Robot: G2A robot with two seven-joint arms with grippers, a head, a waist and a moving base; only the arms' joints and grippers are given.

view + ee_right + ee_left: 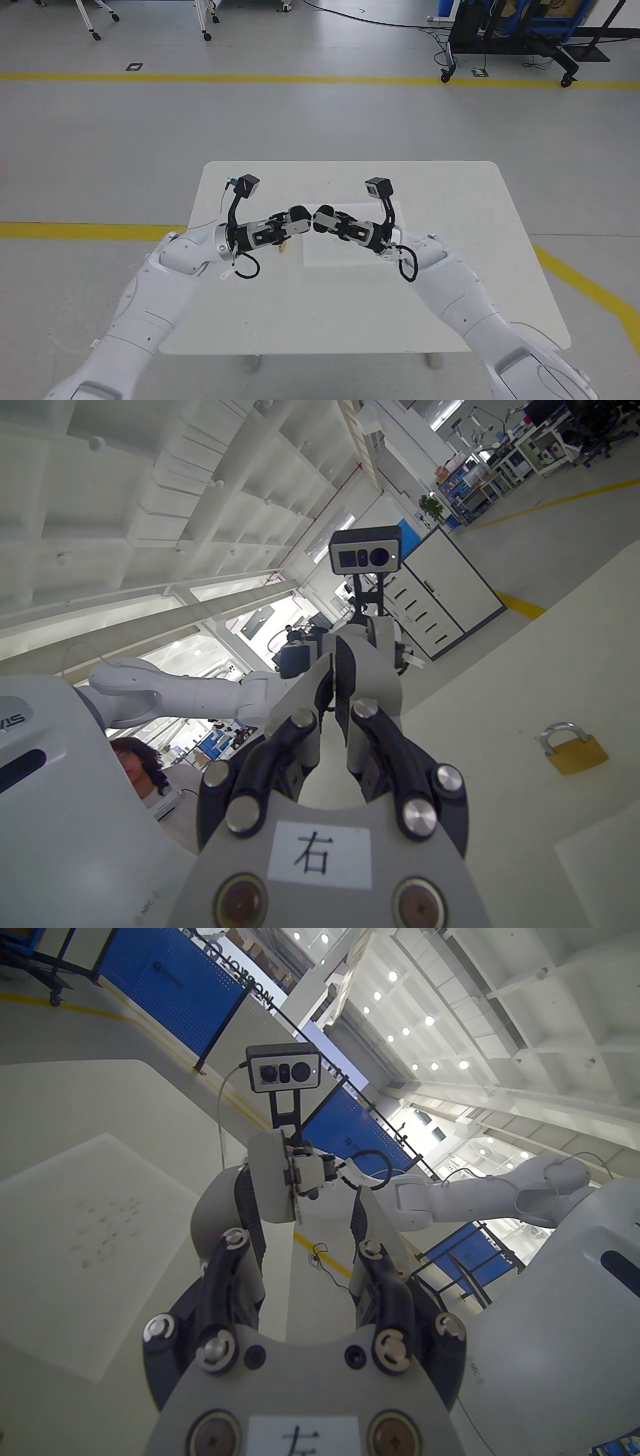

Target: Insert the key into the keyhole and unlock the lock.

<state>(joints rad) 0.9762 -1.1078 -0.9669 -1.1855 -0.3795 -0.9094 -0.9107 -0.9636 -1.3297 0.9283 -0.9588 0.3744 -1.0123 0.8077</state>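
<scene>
Left gripper [297,1198] is sitting half open, holding nothing, facing right gripper [332,695], which is pinching nearly closed; contents, can't tell. Both are hovering over white rectangular table [450,200]. Brass padlock with silver shackle [575,750] is lying flat on it.

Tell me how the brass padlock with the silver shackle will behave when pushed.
The brass padlock lies flat on the white table, so it would probably slide, not roll or tip. Its metal body looks rigid and likely heavy for its size. Pushed off-centre on that smooth tabletop, it may spin.
</scene>
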